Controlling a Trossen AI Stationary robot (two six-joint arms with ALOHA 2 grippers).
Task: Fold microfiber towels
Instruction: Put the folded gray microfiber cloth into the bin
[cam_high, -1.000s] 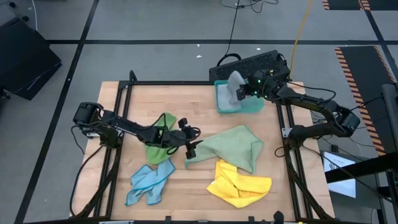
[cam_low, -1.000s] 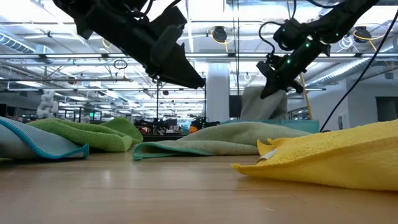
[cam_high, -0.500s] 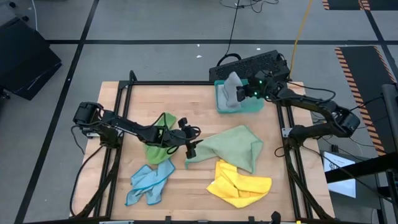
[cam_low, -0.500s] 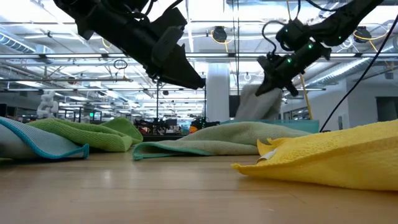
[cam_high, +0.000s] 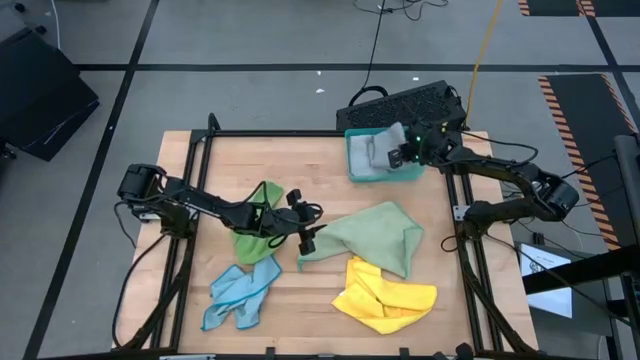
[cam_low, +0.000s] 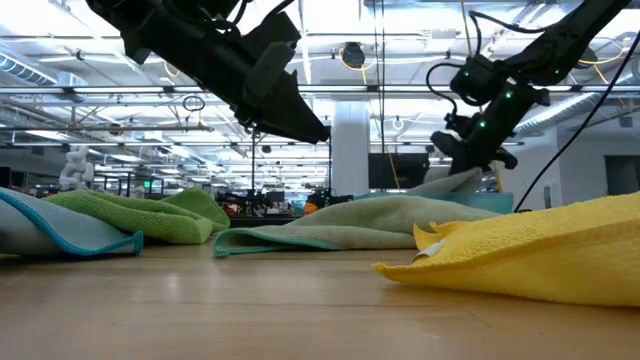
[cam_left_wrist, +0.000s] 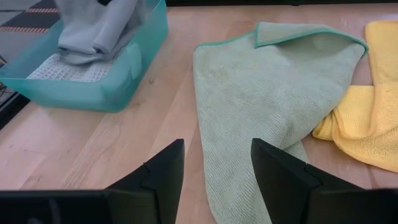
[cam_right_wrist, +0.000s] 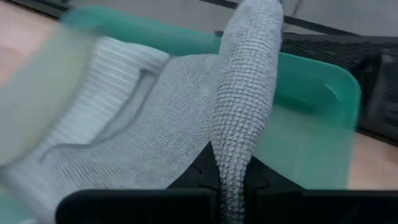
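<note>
Right pincer (cam_high: 398, 155) sat over the teal tray (cam_high: 410, 172) at the counter's (cam_high: 320, 180) far right corner, clenched on a fold of the grey towel (cam_high: 372, 152). In the right wrist view the cloth ran up from between the fingers as a tight ridge, the rest draped into the tray. The grey towel was mostly inside the tray, lying over something pale and ribbed; whether that was another towel could not be told.

Left pincer (cam_high: 308, 232) hung mid-counter, jaws apart and empty, just beside the near corner of the pale green towel (cam_high: 375, 235). In the left wrist view the fingers (cam_left_wrist: 163, 171) framed bare wood and the towel's edge, with no cloth between them.

Positions of the remaining towels:
- Pale green: spread mid-counter, one corner flipped over, not folded.
- Bright green (cam_high: 257, 232): bunched under the left arm, left of centre.
- Blue (cam_high: 240, 293): crumpled at the near left.
- Yellow (cam_high: 385, 293): heaped at the near right, its edge touching the pale green one.

Judgement on progress: early to middle. The grey towel appeared to be the one being stowed, and it was the only towel certain to be in the tray. Four towels on the counter showed no neat fold, so most of the work was left. The left pincer looked set to take the pale green towel next.
</note>
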